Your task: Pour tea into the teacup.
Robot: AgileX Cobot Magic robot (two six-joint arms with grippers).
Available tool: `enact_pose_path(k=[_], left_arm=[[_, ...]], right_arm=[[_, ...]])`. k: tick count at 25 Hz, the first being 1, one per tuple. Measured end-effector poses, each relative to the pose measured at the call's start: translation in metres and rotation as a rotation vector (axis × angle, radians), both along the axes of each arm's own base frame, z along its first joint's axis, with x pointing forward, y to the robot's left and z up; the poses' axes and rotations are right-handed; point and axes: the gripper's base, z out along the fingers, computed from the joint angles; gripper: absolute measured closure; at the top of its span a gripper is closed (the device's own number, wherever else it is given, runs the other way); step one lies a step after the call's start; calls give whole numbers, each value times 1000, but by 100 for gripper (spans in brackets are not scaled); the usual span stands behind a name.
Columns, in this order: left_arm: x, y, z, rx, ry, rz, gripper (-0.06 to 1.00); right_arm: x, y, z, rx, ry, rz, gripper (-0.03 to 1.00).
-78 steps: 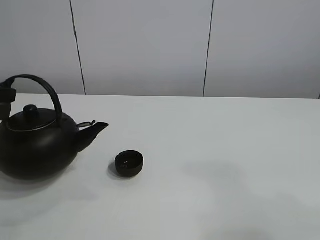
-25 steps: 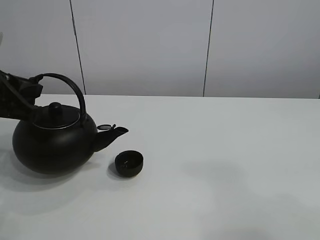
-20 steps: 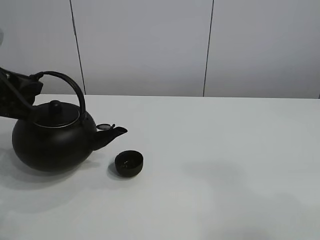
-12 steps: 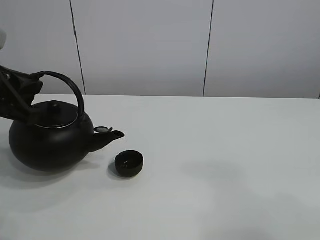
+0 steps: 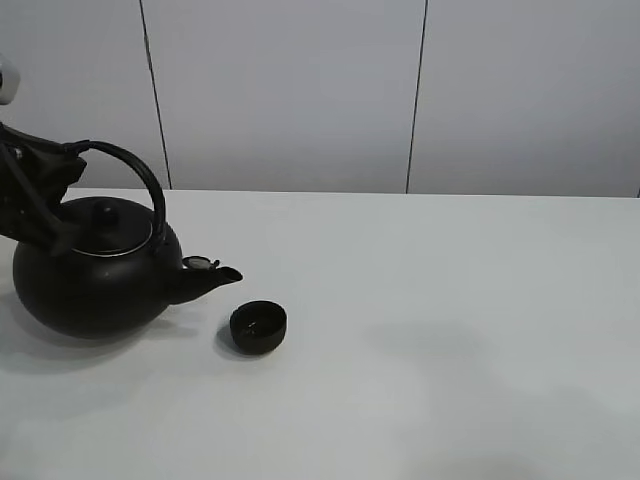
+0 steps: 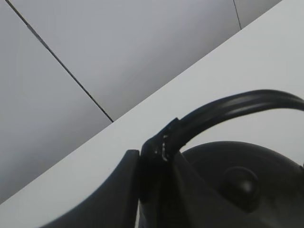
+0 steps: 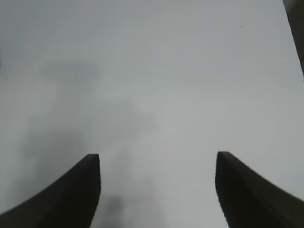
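– left gripper (image 6: 159, 151) state?
– clamped on the kettle (image 5: 90, 290) handle (image 6: 228, 107), upper left of frame. right gripper (image 7: 156, 190): jaws apart, empty.
– change over the last second?
– kettle shifts left and the spout (image 5: 212, 278) dips. no tea visible. the teacup (image 5: 259, 327) sits lower left of centre, just past the spout tip.
– arm pose?
– wrist raised behind the handle, tipping the kettle forward. the pour looks imminent.

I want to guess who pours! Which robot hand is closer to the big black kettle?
Left. The left gripper is shut on the handle of the kettle. The right gripper hangs open above the table, holding nothing.
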Motion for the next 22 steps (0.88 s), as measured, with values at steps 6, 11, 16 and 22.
enact_pose_path(k=[6, 11, 16, 22], left_arm=[[0, 0, 0, 25, -9, -6, 82], [0, 0, 0, 53, -19, -15, 82], [0, 0, 0, 61, -22, -17, 82], [0, 0, 0, 71, -25, -20, 82]], right_arm=[[0, 0, 0, 0, 0, 0, 49], [0, 0, 0, 0, 0, 0, 49], [0, 0, 0, 0, 0, 0, 49], [0, 0, 0, 0, 0, 0, 49]])
